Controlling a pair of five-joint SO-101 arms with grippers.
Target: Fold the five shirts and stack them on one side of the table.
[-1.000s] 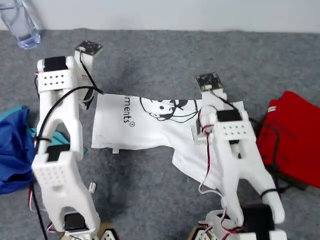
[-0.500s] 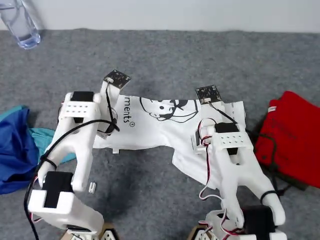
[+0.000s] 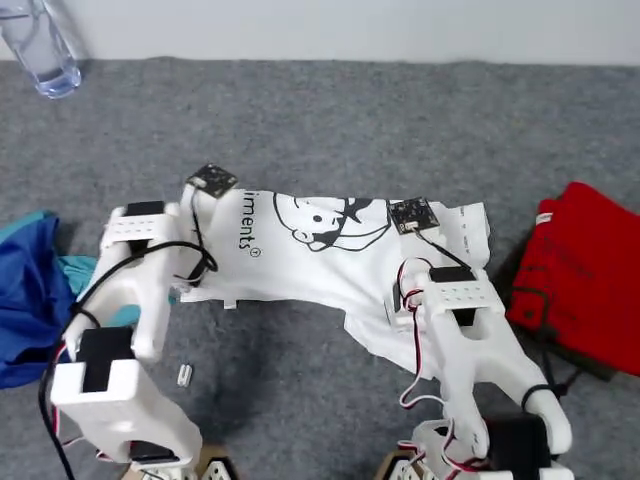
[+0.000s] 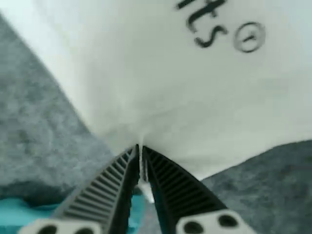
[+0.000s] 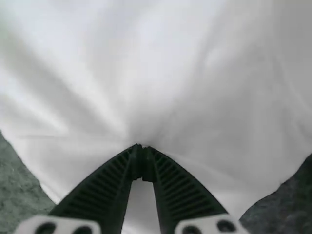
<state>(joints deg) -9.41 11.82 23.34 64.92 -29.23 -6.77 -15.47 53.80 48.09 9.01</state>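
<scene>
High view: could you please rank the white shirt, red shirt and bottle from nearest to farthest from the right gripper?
1. The white shirt, held in the right gripper.
2. The red shirt, at the right edge.
3. The bottle, far left corner.

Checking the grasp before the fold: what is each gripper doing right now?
Left gripper: closed, pinching the white shirt at its edge.
Right gripper: closed, pinching the white shirt.

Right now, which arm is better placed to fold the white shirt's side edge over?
Probably left. The left gripper is shut on the white shirt at its very edge, while the right gripper pinches cloth farther in, near the red shirt.
</scene>
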